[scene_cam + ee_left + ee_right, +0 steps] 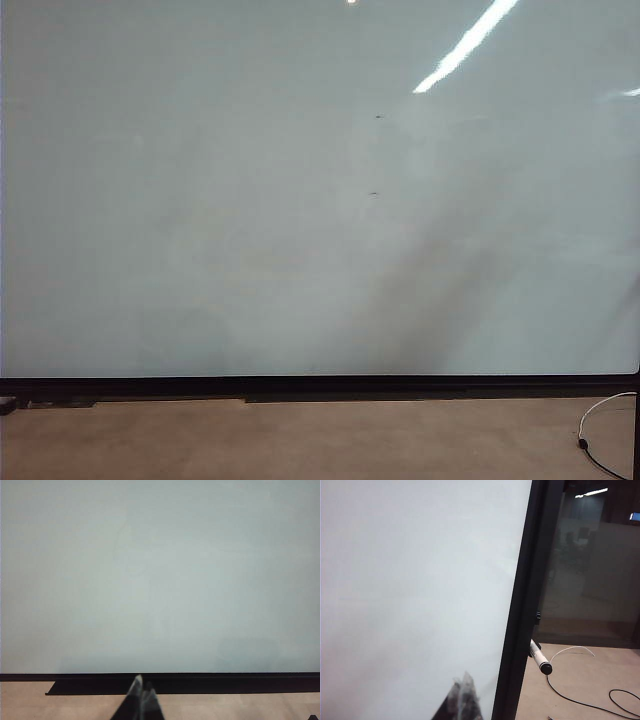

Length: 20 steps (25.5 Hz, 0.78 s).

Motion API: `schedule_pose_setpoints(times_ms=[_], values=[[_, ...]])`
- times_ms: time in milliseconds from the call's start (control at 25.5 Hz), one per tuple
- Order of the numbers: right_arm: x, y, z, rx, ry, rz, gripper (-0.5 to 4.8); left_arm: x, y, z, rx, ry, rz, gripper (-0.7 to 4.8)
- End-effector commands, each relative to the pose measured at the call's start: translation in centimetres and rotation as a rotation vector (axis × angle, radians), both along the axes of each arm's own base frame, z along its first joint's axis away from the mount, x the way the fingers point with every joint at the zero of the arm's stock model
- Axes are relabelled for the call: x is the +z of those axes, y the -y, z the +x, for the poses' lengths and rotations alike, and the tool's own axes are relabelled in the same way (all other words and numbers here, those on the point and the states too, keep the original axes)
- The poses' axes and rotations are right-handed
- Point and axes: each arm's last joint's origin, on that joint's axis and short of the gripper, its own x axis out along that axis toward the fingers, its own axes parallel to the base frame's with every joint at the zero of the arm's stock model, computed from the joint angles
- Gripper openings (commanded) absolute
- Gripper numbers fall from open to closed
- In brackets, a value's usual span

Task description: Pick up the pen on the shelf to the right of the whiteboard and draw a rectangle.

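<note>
One pen beside one whiteboard; left gripper, right gripper both closed, empty.

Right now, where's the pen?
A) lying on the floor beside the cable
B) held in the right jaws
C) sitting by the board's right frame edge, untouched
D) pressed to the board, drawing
C: in the right wrist view the pen sticks out beside the whiteboard frame, while the right gripper sits apart, jaws shut and empty.
</note>
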Motion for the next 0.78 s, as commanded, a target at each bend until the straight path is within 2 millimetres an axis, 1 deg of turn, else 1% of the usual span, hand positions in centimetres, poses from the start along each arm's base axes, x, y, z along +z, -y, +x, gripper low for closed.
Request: schedule_pose_setpoints(times_ms=[39, 509, 784], values=[[0.23, 0.01, -0.05, -0.003, 0.014, 0.002, -0.05, 0.16, 0.00, -0.01, 0.000, 0.009, 0.004, -0.04], [0.24, 0.01, -0.06, -0.004, 0.016, 0.003, -0.05, 0.15, 0.00, -0.01, 0.000, 0.008, 0.004, -0.04], [0.69, -0.05, -0.17, 0.014, 0.063, -0.004, -0.05, 0.16, 0.00, -0.01, 0.000, 0.009, 0.004, -0.04]])
